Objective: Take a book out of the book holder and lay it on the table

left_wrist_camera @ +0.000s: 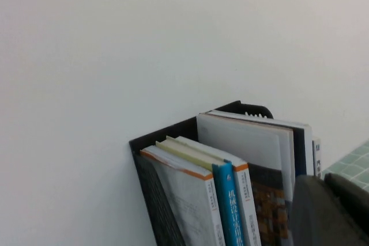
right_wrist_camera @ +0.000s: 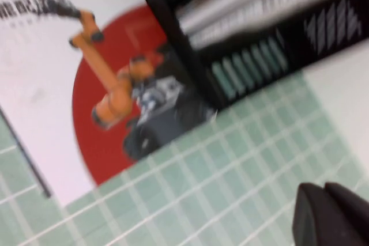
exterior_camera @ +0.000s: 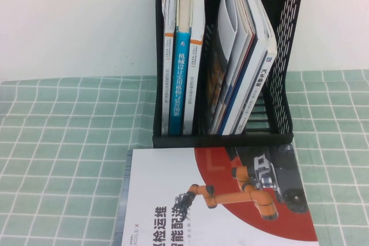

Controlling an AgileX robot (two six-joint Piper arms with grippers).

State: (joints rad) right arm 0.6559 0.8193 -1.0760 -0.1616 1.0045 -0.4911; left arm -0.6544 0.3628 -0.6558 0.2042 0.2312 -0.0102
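The book (exterior_camera: 173,200) lies flat on the table (exterior_camera: 57,142) in front of the book holder (exterior_camera: 282,84), white cover up with the dark red circle and orange robot arm. It also shows in the right wrist view (right_wrist_camera: 52,84), beside the holder's wall (right_wrist_camera: 173,44). Neither gripper shows in the high view. My right gripper (right_wrist_camera: 326,211) is shut and empty above the green cloth (right_wrist_camera: 230,171), apart from the book. My left gripper (left_wrist_camera: 326,200) is shut and empty, raised higher than the holder's top (left_wrist_camera: 150,182).
The holder's left compartment has upright books, one with a blue spine (exterior_camera: 181,79), also in the left wrist view (left_wrist_camera: 228,205). Several thin books lean in the right compartment (exterior_camera: 245,56). A white wall stands behind. Bare cloth lies left and right of the holder.
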